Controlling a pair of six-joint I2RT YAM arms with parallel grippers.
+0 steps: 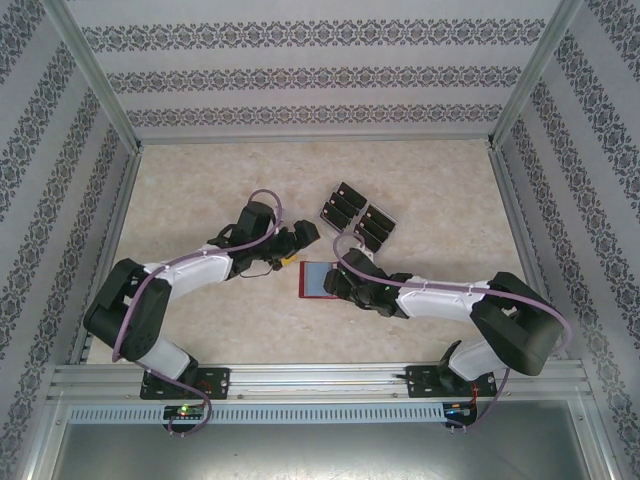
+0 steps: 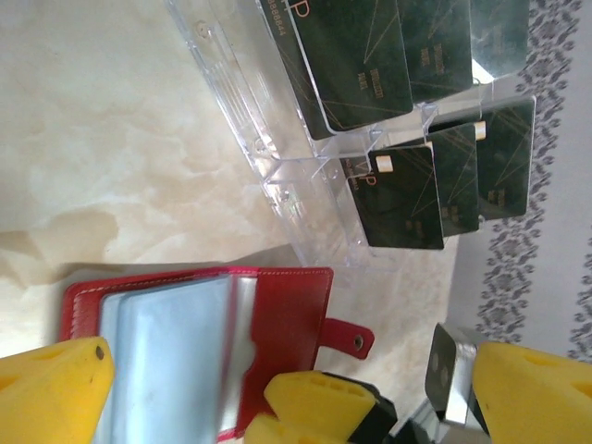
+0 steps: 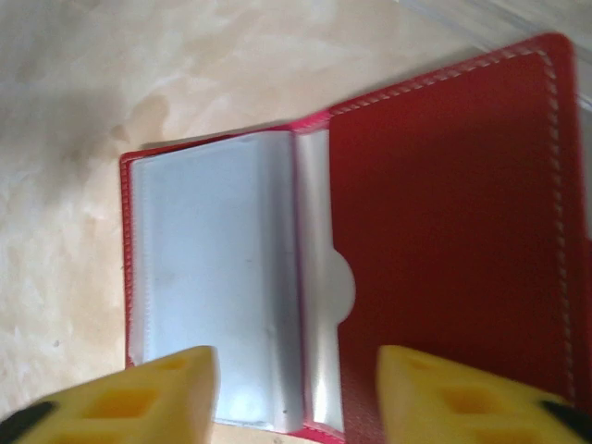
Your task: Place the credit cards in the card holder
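Left tool (image 1: 292, 248): jaws at full spread, empty, just beside the card holder (image 3: 453, 213). Card holder: lies open on the counter (image 1: 200, 190), sleeves limp; right tool (image 3: 296, 393) half-parted over its edge, gripping nothing. Credit cards (image 2: 365, 69): thin, stiff, slick, probably light; racked in the clear tiered stand (image 2: 277, 157) just beyond both tools; pinch an exposed edge.

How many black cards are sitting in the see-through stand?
6 credit cards in the clear rack: three overlap in the far row, and three overlap in the row nearer the card holder. More could be hidden behind them.
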